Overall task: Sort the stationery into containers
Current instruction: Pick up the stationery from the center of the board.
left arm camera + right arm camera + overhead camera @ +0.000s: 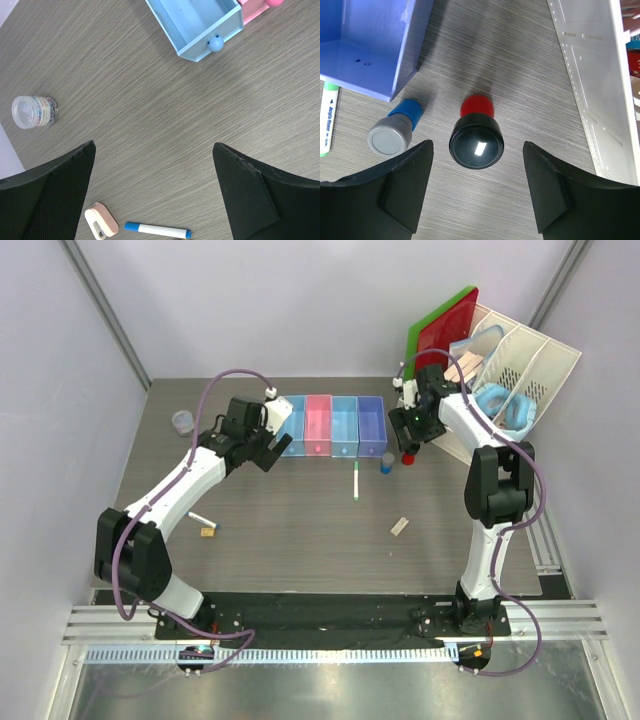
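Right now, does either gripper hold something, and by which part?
Nothing is held. The left gripper and right gripper are open; the red-black cylinder stands untouched under the right one.

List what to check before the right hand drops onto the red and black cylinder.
1. Right hand open: ok, fingers spread wide.
2. Red and black cylinder centred between the fingers: ok.
3. Cylinder standing on end: ok, black cap faces up.
4. Blue cylinder clear of the closing path: cannot tell, it stands close to one finger.
5. Purple tray ready to receive: ok, open, and the part in view is bare.
6. Left hand out of the way: ok, open above the table near the blue tray, far from the right side.
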`<action>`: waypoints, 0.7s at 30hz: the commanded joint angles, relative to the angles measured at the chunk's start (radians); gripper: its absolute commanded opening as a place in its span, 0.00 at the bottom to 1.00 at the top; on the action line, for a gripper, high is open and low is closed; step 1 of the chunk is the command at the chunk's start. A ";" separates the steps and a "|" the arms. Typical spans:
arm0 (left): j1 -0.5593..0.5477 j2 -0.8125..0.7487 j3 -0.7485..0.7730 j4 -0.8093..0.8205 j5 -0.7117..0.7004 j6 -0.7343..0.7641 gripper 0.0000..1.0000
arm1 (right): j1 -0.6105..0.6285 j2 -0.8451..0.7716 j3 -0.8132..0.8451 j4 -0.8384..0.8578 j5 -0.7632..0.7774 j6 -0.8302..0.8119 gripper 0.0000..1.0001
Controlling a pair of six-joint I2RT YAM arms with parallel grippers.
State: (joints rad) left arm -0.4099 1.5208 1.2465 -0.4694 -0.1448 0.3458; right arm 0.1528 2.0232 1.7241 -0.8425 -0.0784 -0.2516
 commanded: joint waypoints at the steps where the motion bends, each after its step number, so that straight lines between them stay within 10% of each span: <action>1: 0.000 -0.037 -0.005 0.020 0.013 -0.013 1.00 | -0.004 0.002 0.032 0.028 -0.011 -0.005 0.76; 21: 0.000 -0.034 -0.002 0.011 0.019 -0.014 1.00 | -0.006 0.029 0.009 0.039 -0.017 -0.005 0.67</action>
State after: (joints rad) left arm -0.4099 1.5208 1.2446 -0.4694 -0.1429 0.3428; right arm 0.1528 2.0495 1.7237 -0.8230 -0.0853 -0.2558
